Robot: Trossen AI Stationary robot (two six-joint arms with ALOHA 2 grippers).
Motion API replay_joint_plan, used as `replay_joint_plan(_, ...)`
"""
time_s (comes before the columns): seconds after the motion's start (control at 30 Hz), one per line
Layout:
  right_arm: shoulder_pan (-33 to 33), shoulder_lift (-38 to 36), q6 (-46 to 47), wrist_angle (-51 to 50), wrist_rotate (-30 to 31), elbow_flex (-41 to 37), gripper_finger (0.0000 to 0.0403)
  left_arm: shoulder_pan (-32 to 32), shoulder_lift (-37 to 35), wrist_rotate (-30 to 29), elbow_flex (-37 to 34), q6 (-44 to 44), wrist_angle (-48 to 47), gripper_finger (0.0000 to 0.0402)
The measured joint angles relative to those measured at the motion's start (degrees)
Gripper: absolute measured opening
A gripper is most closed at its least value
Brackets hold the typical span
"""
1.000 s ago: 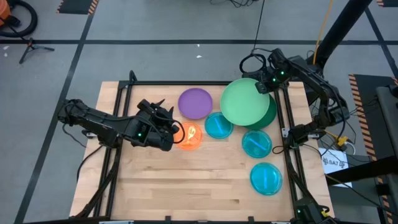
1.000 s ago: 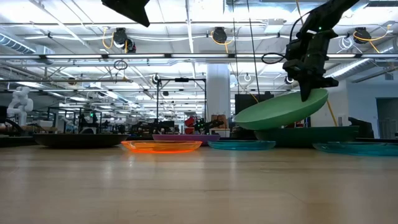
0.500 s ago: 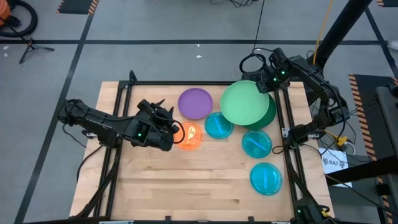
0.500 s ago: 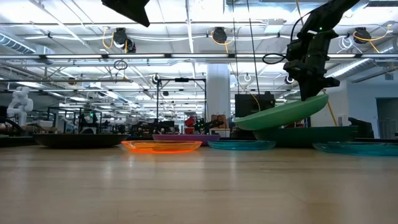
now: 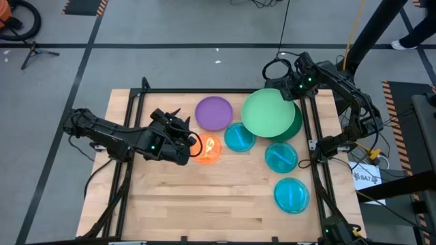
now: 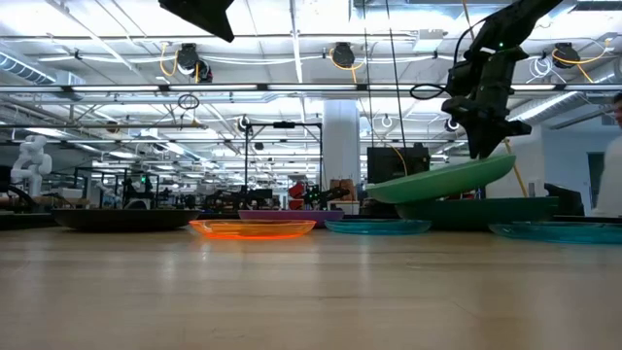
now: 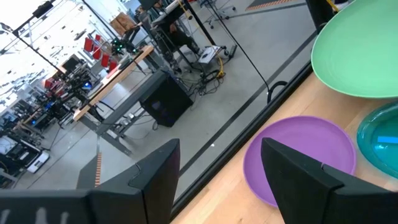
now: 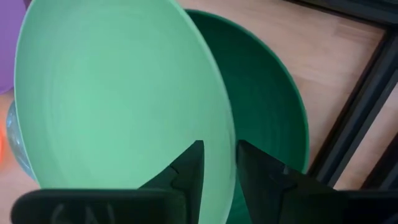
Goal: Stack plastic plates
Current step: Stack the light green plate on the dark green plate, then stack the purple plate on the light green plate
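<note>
As tilted, mint green plate (image 6: 442, 179), left edge low

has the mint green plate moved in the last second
Yes. In the low view the mint green plate has tilted down toward the dark green plate; the right gripper is at its raised edge.

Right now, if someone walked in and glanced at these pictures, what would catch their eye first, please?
First, the big mint green plate at the table's far right, tilted, its far rim between the fingers of the right gripper, its low edge on the dark green plate beneath. Next, the glowing orange plate mid-table, just ahead of the open left gripper, beside a purple plate and three blue plates.
</note>
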Motion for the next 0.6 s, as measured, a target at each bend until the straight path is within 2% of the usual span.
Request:
replay_joint_plan(0.33, 0.0, 0.0, 4.6, 2.4, 1.8, 0.0, 0.0091, 0.0, 0.0, 0.0, 0.0, 0.0, 0.0, 0.0230)
replay_joint_plan(0.6, 0.2, 0.0, 4.7, 2.7, 3.0, 0.0, 0.0091, 0.0, 0.0, 0.2, 0.0, 0.1, 0.0, 0.0230)
